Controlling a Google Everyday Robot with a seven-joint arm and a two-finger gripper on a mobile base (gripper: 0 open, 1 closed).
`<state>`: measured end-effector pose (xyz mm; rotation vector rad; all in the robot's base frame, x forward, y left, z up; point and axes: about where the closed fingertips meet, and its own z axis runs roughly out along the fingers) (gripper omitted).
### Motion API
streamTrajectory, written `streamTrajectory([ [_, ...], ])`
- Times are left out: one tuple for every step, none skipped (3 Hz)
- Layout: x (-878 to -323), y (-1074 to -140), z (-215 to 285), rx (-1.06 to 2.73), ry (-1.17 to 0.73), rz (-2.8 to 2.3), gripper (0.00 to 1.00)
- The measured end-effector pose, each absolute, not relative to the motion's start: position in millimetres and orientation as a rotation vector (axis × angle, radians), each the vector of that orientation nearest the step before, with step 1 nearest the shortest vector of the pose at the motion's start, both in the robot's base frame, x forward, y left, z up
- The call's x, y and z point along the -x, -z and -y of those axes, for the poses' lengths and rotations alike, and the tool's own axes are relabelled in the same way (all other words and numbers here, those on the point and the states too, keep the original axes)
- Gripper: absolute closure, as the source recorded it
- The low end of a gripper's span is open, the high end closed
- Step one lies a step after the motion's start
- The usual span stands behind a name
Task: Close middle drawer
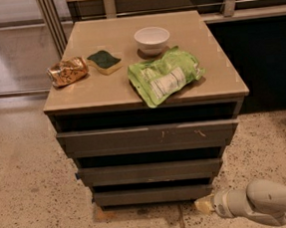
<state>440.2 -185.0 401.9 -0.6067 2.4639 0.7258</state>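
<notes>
Light I get is warm, even, from overhead, moderately bright. The bench (pixel 81 89) top shows a soft sheen, no hard glare. The green bag (pixel 165 76) and white bowl (pixel 152 39) throw short soft shadows. Gaps above the middle drawer (pixel 150 172) go near black. Far right background is dark. The gripper (pixel 205 205), low right near the floor (pixel 35 195), reads pale and slightly washed out.
</notes>
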Motion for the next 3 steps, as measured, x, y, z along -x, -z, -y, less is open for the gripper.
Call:
streamTrajectory([
  [-440.2,-401.9,185.0,0.607,-0.726,-2.464,0.15],
  [-440.2,-401.9,185.0,0.607,-0.726,-2.464,0.0],
  [-440.2,-401.9,185.0,0.607,-0.726,-2.464,0.0],
])
